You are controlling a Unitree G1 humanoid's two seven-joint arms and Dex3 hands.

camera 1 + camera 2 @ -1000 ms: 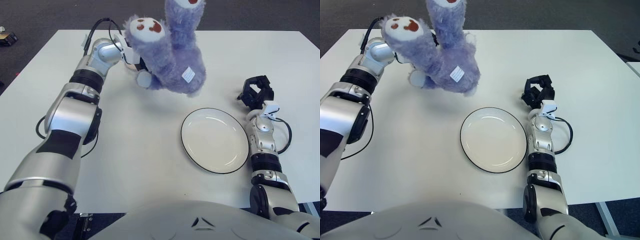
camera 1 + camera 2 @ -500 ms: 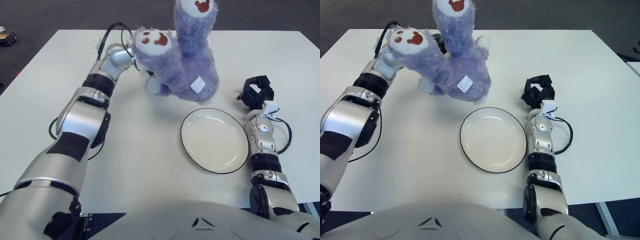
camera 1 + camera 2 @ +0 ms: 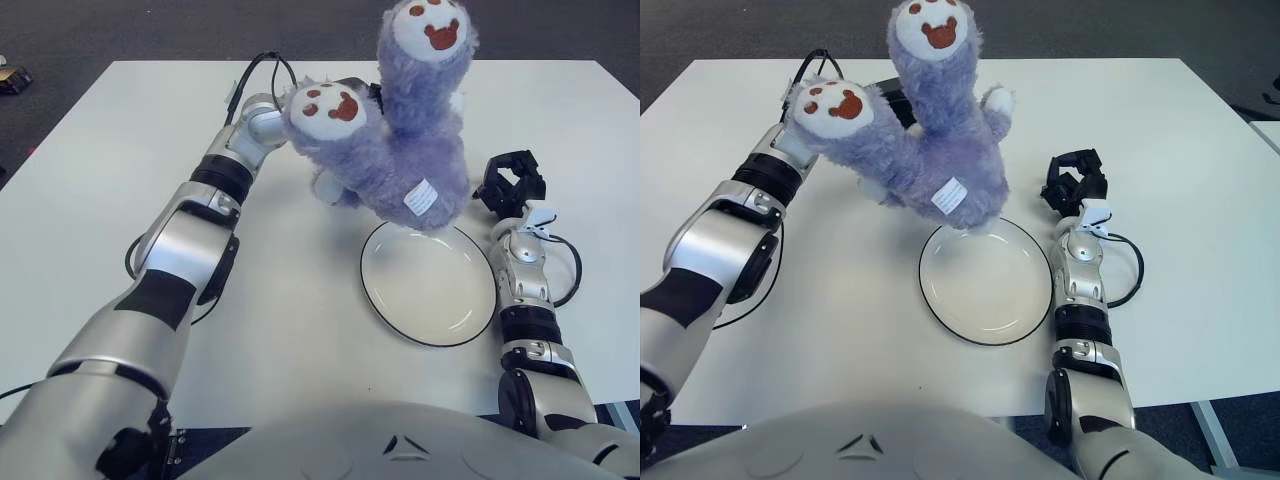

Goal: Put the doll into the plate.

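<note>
Your left hand (image 3: 352, 100), fingers hidden behind it, is holding the purple doll (image 3: 400, 150) above the plate's (image 3: 428, 282) far rim; your right hand (image 3: 512, 183), fingers curled, is showing just right of the plate.

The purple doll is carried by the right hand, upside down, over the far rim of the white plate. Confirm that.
Not quite: the left hand carries the purple doll, as the left eye view shows, its fingers hidden behind the plush. The right hand shows beside the white plate, on its right, holding nothing. The rest stands: the doll is upside down, over the plate's far rim.
</note>
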